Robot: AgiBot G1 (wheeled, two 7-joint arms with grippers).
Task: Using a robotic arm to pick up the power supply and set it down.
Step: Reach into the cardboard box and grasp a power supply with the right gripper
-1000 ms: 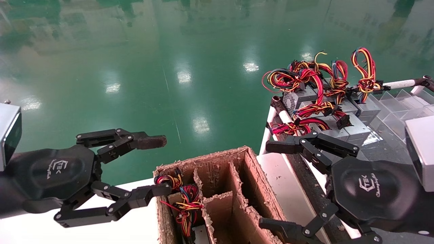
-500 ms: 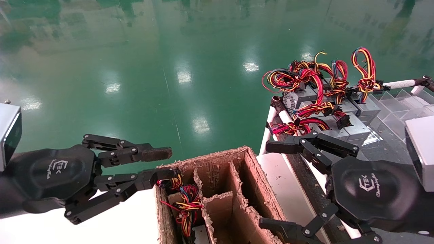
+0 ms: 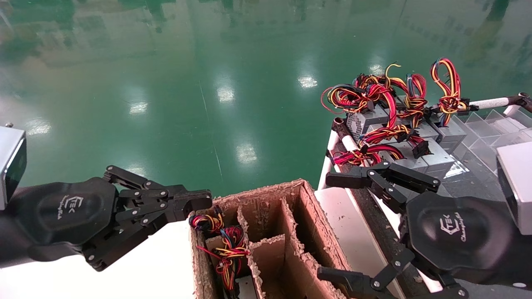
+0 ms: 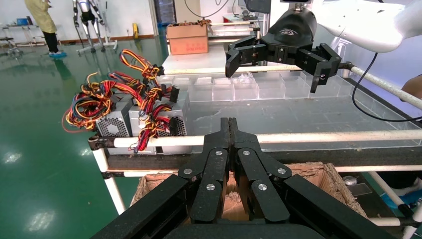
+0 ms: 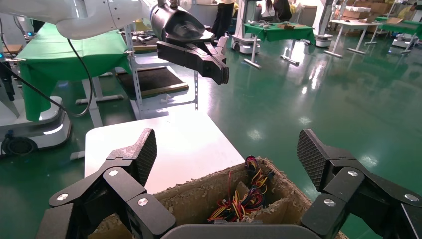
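Several grey power supplies (image 3: 434,155) with red, yellow and black wire bundles sit on a rack at the right; the left wrist view shows their vent faces (image 4: 115,124). Another wire bundle (image 3: 227,245) lies in the left compartment of a ragged cardboard box (image 3: 266,193), also visible in the right wrist view (image 5: 241,199). My left gripper (image 3: 205,201) hovers at the box's left far corner, shut with nothing held (image 4: 229,122). My right gripper (image 3: 332,227) hangs wide open between the box and the rack, empty (image 5: 226,154).
The cardboard box stands on a white table (image 3: 158,265) and has several divided compartments. A white pipe rail (image 3: 347,143) edges the rack, and clear plastic dividers (image 3: 486,128) lie behind the supplies. Green floor stretches beyond.
The left gripper's fingers have closed from wide open to shut, staying by the box corner. The right gripper has not moved.
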